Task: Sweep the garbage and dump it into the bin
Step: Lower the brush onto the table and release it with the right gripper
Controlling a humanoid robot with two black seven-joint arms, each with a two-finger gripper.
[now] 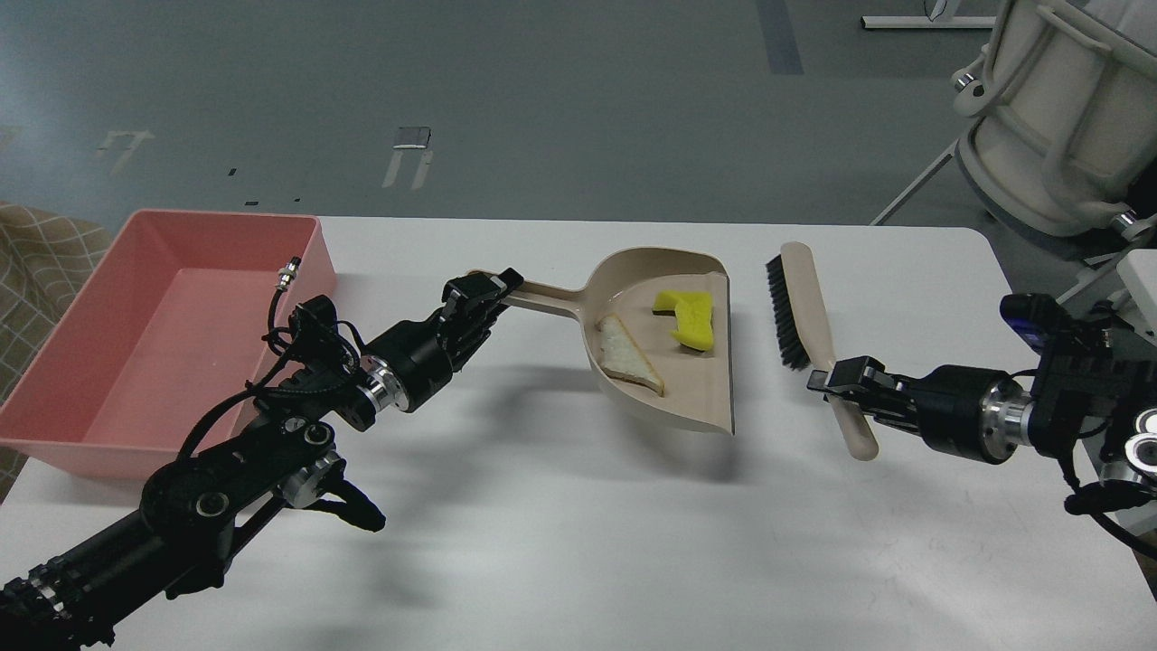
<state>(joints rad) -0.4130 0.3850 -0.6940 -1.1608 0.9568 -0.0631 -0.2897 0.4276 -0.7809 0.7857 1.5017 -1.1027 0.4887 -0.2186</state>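
Two pieces of garbage lie inside the beige dustpan (696,398): the yellow sponge (689,318), dark green side toward the handle, and the triangular white bread slice (628,355) with tan crust. Sponge sits toward the far side of the pan, bread nearer the camera; they lie close together but apart. Dustpan's open lip faces right, and a shadow under its near edge suggests it is raised off the white table (560,542) (contact cannot be confirmed).

Left gripper (484,294) is clamped on the end of the dustpan's long handle, fingers closed around it. Left arm comes in from the lower left and passes in front of the near right corner of the pink bin (136,362). Bin rests at the far left of the table, well apart from the dustpan, and nothing is visible inside it.

Right gripper (845,380) is closed on the handle of the brush (800,303), gripping at about mid-handle; the rounded handle end sticks out below the fingers. Brush bristles are dark and face left, toward the dustpan's lip, just beside it but not touching.

White equipment (1058,108) stands off the table at upper right, over the grey floor (542,99).
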